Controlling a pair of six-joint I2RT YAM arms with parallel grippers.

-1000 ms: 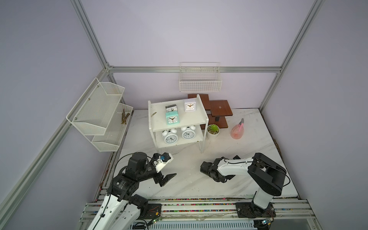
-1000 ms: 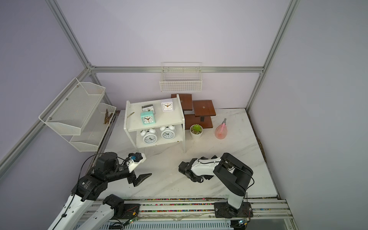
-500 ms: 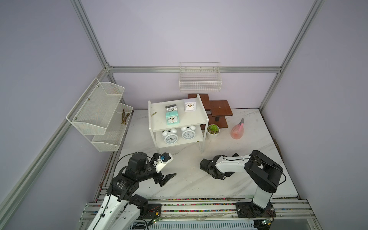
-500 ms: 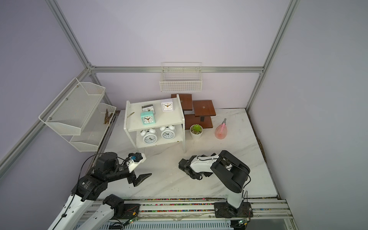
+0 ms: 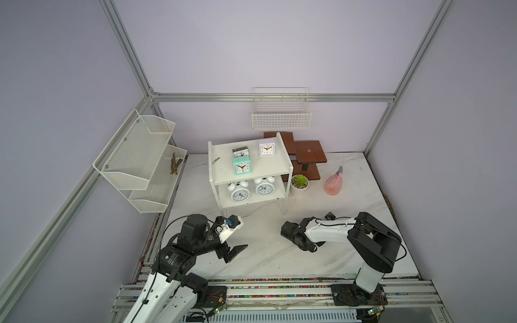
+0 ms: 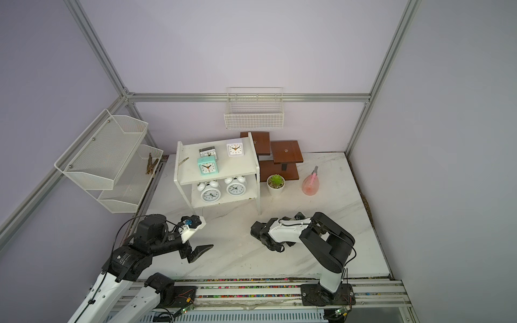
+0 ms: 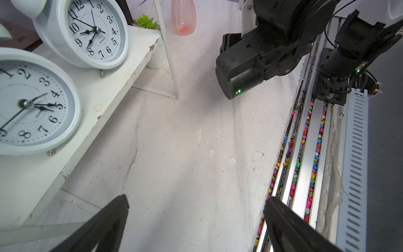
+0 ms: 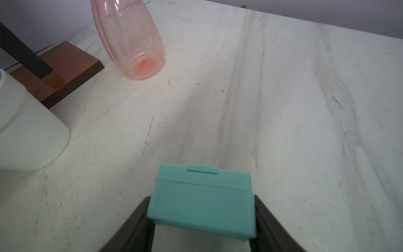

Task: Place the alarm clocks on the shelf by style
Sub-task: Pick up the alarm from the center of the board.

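We are looking at robot lab cell: aluminium frame [image 5: 274,97] enclosing plain lilac walls [image 5: 251,42], left arm [image 5: 173,257] and right arm [image 5: 327,232] sitting bolted to metal rail [image 5: 279,292], shelf [image 5: 268,165] standing on marble tabletop [image 5: 265,260].

On my left wrist feed, the farther twin-bell clock [image 7: 91,32] shows black numerals 1 through 12 round its white dial, and I can read "QUARTZ" in small print between the centre and the 6. The nearer twin-bell clock [image 7: 32,104] is cut off by the frame edge: I make out 1, 2, 3, 4, 6, 7, 8 and the letters "QUA". In both top views the dials on the shelf [image 5: 265,167] are too small for me to read.
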